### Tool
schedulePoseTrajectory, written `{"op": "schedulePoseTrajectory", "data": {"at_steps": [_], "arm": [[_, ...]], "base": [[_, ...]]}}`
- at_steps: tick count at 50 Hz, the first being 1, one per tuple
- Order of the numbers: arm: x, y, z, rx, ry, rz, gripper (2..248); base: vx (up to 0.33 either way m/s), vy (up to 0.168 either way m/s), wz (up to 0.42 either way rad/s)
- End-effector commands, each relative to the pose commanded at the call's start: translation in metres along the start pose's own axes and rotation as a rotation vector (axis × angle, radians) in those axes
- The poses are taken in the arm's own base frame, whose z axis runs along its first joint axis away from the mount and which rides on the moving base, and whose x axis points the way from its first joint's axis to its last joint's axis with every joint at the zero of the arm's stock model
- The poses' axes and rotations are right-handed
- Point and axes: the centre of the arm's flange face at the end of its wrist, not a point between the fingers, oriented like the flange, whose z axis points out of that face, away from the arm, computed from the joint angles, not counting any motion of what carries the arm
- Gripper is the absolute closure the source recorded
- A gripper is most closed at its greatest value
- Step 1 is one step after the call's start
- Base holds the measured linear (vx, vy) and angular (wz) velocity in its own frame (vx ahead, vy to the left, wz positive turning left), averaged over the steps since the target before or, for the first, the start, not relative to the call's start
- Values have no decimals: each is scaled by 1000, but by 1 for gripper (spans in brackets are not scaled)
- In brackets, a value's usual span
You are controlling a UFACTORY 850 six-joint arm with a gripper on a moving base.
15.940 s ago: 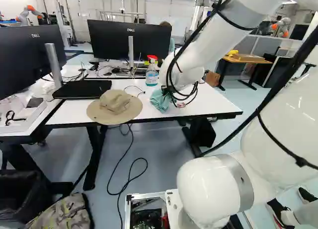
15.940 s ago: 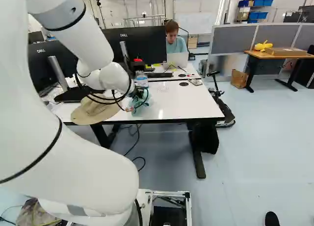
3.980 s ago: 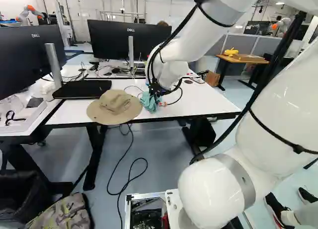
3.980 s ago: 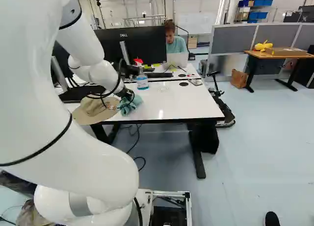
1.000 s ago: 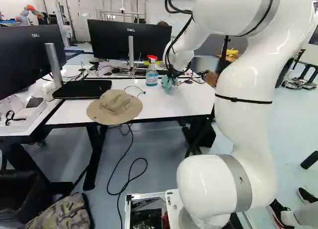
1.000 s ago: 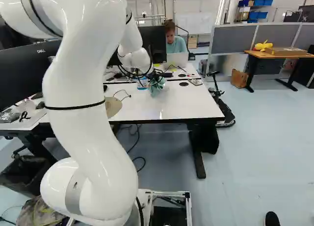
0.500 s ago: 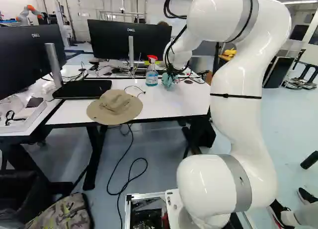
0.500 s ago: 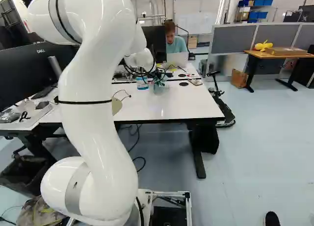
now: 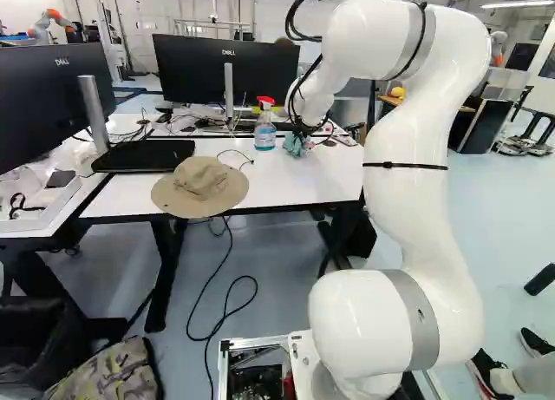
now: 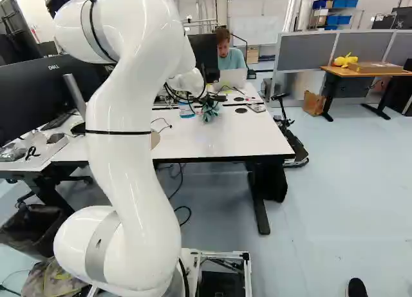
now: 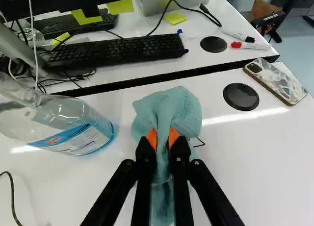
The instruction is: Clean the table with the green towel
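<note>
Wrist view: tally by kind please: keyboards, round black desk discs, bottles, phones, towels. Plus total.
Keyboards: 2
Round black discs: 2
Bottle: 1
Phone: 1
Green towel: 1
Total: 7

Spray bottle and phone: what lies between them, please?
The wrist view shows the green towel held in the gripper, then a round black cap.

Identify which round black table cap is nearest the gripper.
The round black cap beside the marbled phone, on the same side of the dark gap as the green towel; the other lies beyond.
</note>
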Motion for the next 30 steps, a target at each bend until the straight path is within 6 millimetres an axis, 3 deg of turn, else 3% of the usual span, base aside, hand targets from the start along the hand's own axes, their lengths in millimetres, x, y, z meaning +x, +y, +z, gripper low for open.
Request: {"op": "schedulePoseTrajectory", "data": {"at_steps": [8, 30], "arm": [[-6, 0, 8, -1, -14, 0, 204], [-7, 0, 8, -1, -26, 0, 204]], "base": [[0, 0, 0], [0, 0, 0]]}}
